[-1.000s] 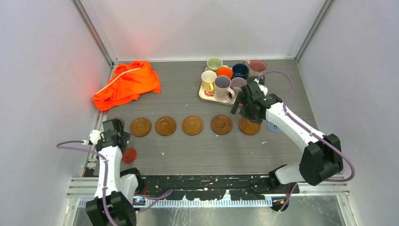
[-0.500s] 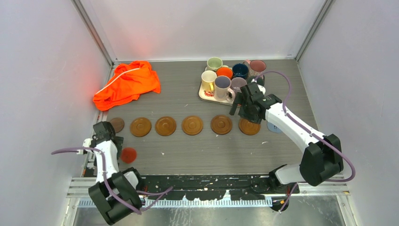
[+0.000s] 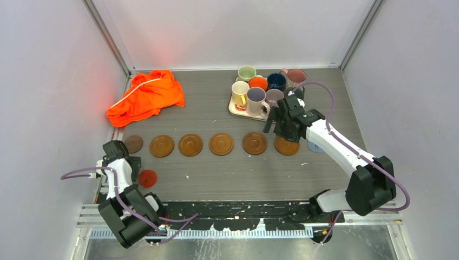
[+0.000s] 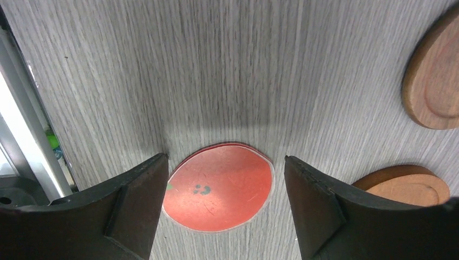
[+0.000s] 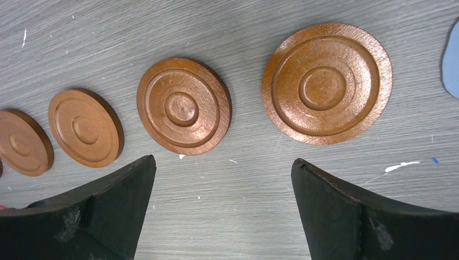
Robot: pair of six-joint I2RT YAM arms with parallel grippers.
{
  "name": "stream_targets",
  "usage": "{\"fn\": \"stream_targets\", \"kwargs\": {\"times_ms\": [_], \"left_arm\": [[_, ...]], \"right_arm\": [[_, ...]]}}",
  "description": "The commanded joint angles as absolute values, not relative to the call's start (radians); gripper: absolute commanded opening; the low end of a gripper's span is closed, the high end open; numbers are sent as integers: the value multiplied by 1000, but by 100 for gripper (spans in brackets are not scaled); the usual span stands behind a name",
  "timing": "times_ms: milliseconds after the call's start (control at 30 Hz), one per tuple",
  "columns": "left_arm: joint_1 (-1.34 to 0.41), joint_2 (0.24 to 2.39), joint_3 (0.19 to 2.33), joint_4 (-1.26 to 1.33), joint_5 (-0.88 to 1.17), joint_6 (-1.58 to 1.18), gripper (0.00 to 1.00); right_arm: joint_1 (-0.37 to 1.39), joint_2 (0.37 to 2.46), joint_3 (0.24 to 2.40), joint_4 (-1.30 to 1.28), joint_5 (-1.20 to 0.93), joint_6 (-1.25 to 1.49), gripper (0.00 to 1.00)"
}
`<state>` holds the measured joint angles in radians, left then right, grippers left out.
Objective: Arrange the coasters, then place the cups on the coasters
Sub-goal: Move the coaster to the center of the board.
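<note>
Several brown wooden coasters point(image 3: 221, 143) lie in a row across the table, with a dark brown coaster point(image 3: 133, 143) at its left end. A red coaster point(image 3: 147, 177) lies nearer the arms. In the left wrist view the red coaster point(image 4: 219, 187) lies flat between the fingers of my left gripper point(image 4: 225, 158), which is open and astride it. A light-blue coaster point(image 3: 315, 146) peeks from under the right arm. The cups point(image 3: 256, 100) stand together on the white tray point(image 3: 235, 110). My right gripper point(image 3: 281, 122) hovers open beside the tray, over the rightmost wooden coaster point(image 5: 327, 82), holding nothing.
A crumpled orange cloth point(image 3: 146, 96) lies at the back left. White walls close in the table on three sides. A metal rail point(image 4: 21, 135) runs along the table's edge beside the left gripper.
My left gripper has drawn back off the dark brown coaster, which now shows, and its jaws have narrowed around the red coaster. The right gripper has barely shifted.
</note>
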<state>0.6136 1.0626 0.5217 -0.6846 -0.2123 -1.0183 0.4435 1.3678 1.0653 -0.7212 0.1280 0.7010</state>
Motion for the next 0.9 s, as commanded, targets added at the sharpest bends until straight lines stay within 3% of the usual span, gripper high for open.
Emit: {"fn": "stream_targets", "kwargs": {"times_ms": [0,400,867], "left_arm": [[623,1053,509,-692,-233,-1036,79],[586,1039,428,-702,-155,-1084,66],[247,962,418,-815,-207,-1322,63]], "right_arm": [[448,1339,1058,-680,100,685,100],[449,1291,1004,-657,107,701,100],[448,1256,972,-647,91,692,100]]}}
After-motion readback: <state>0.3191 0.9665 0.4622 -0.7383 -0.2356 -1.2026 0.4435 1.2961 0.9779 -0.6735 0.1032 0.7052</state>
